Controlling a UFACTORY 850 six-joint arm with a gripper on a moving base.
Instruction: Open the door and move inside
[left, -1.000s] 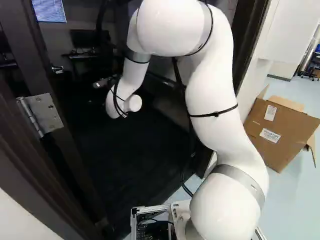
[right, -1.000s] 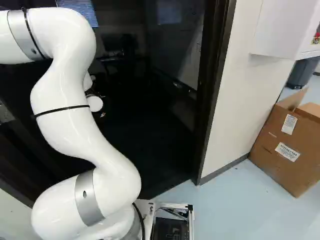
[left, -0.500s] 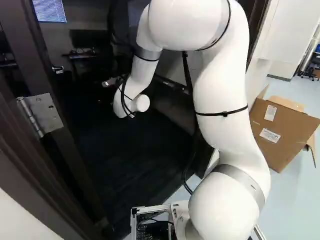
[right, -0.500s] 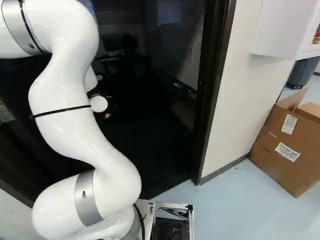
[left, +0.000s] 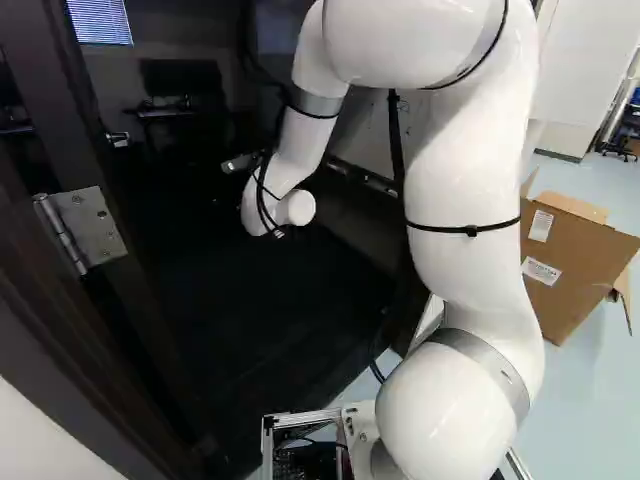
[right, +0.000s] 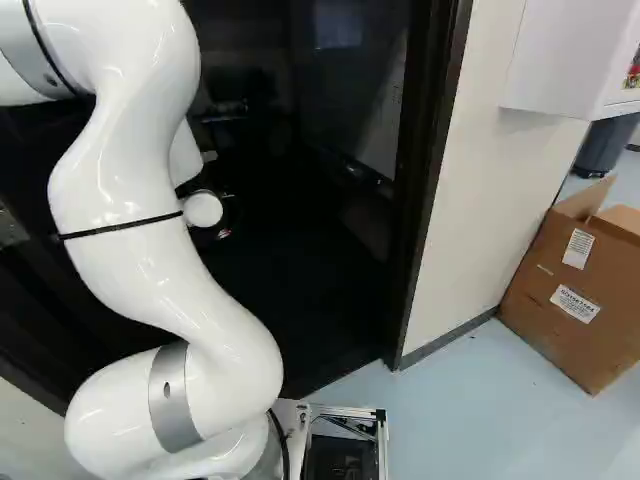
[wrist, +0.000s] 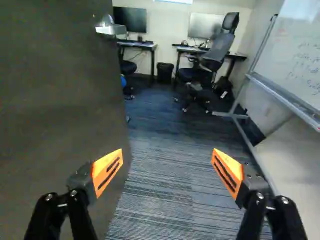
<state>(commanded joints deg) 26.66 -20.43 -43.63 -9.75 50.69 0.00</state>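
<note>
In the right base view the dark gripper (right: 225, 232) shows only in part, beyond the white wrist and inside the dark doorway. Its two orange-padded fingers stand wide apart in the wrist view, where the gripper (wrist: 166, 172) has nothing between them but carpet beyond. The dark door (wrist: 55, 100) stands swung inward beside one finger; whether they touch I cannot tell. Its silver handle (wrist: 109, 28) is farther ahead, clear of the fingers. The left base view shows the hinge (left: 85, 230) and the handle (left: 117, 139) left of my wrist.
Carpet (wrist: 160, 150) runs ahead into the room. A whiteboard (wrist: 300, 55) on a wheeled stand lines the side opposite the door. An office chair (wrist: 215, 50), desks and a bin (wrist: 165, 72) stand farther in. The right door frame (right: 430, 180) and a cardboard box (right: 575, 290) are outside.
My arm has swung rightward in the left base view, carrying the wrist away from the door handle. Base and door have kept their places.
</note>
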